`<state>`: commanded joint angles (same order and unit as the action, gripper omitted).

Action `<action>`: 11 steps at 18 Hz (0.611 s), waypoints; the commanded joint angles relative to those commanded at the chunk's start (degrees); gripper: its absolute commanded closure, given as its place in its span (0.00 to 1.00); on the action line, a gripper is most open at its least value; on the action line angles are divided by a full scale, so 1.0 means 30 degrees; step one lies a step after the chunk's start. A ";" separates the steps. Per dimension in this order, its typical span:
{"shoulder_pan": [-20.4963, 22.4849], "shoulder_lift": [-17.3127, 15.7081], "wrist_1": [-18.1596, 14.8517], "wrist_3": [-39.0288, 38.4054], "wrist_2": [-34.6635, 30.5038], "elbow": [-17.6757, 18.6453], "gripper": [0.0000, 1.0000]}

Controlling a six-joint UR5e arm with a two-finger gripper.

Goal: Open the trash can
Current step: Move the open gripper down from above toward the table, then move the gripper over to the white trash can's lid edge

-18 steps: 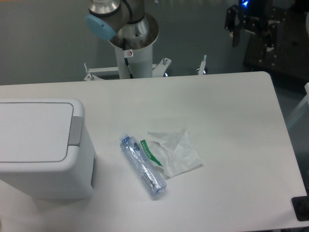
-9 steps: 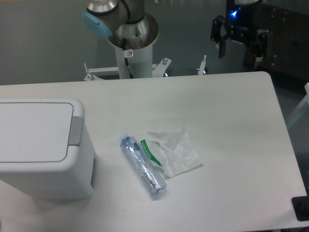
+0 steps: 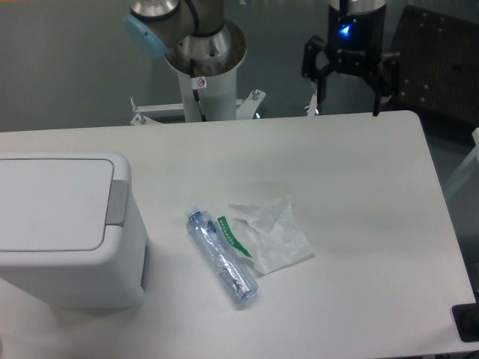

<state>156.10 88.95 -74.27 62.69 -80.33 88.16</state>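
Gripper [image 3: 346,88] has slid left along the far table edge since a second ago, from the top right corner toward 1 o'clock, wrist light now facing camera. Fingers hang down, spread wide, nothing between them. Everything on the table [image 3: 352,187] is unchanged.

Bin [image 3: 63,224] sits at 9 o'clock, cut off by the left frame edge, well apart from the gripper. Lid is shut. Looks like white plastic, boxy, rounded corners, flat rectangular lid on top, grey latch [image 3: 117,202] on the lid's right edge facing the bottle.

Handling guess: rigid hollow plastic, likely light and smooth, so a sideways shove could skid it. No pinch needed; press straight down on the grey latch with a fingertip, and the lid probably springs up.

Bottle [image 3: 221,257] and crumpled wrapper [image 3: 275,235] lie at 6 o'clock, just right of the bin, not touching it.
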 joint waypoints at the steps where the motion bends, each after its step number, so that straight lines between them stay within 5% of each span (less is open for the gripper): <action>1: -0.0177 0.0029 0.0000 -0.0935 0.0291 -0.0029 0.00; 8: -0.2138 0.0000 0.1171 -0.9930 0.1905 0.0293 0.00; 11: -0.3192 0.0525 0.2543 -1.2361 0.2343 0.0234 0.00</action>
<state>146.52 90.52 -66.64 25.60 -73.30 88.86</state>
